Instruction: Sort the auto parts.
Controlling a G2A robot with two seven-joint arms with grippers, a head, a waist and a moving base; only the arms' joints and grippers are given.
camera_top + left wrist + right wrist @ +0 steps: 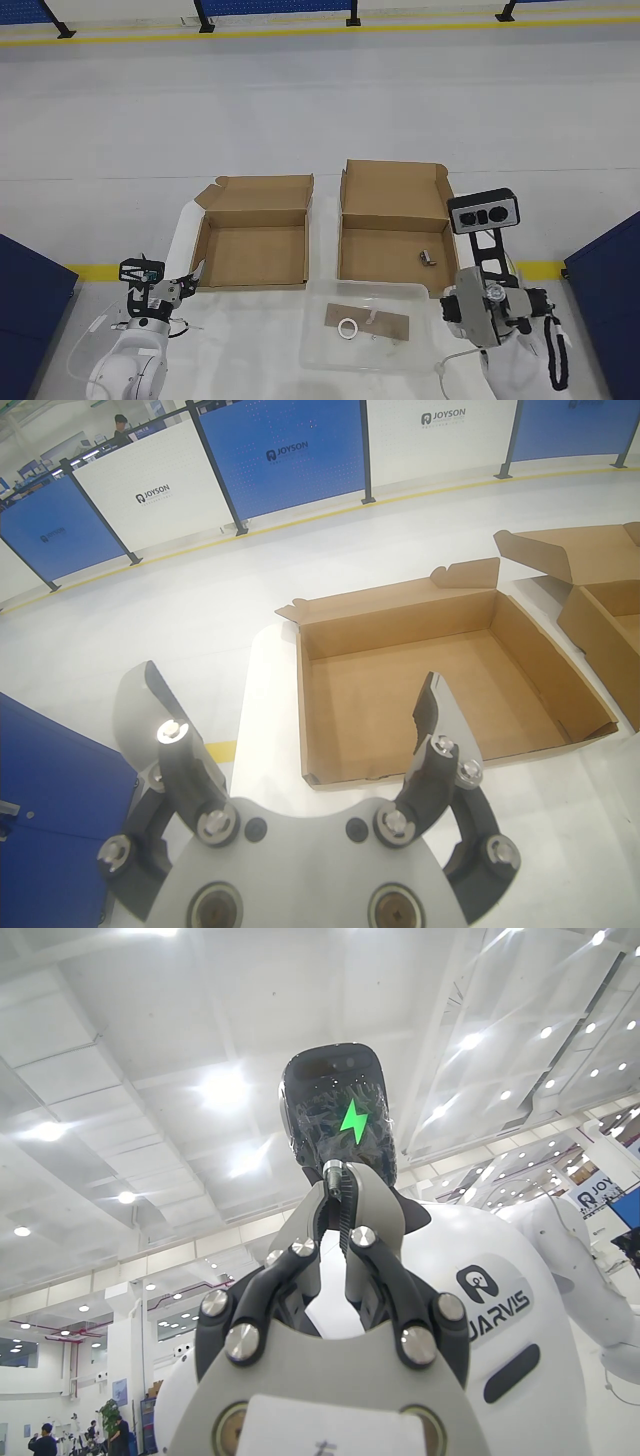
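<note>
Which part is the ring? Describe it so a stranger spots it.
Find the clear tray in front of the two cardboard boxes. On the brown card sheet inside lies the white ring. It alone is an open circle; the metal piece in the right box is stubby.

Two boxes stand side by side at the back of the table (245, 330), the left box (253, 258) and the right box (385, 250), close together but apart. A small part (427, 258) lies in the right box, near its right wall. A tray (318, 300) sits in front of the right box. In the tray lies a flat sheet (390, 322), with a ring (348, 328) at its left end. The left end effector (192, 283) is just left of the left box's front corner. The right end effector (336, 1183), right of the tray, has a threaded part (334, 1175) between its fingertips.
</note>
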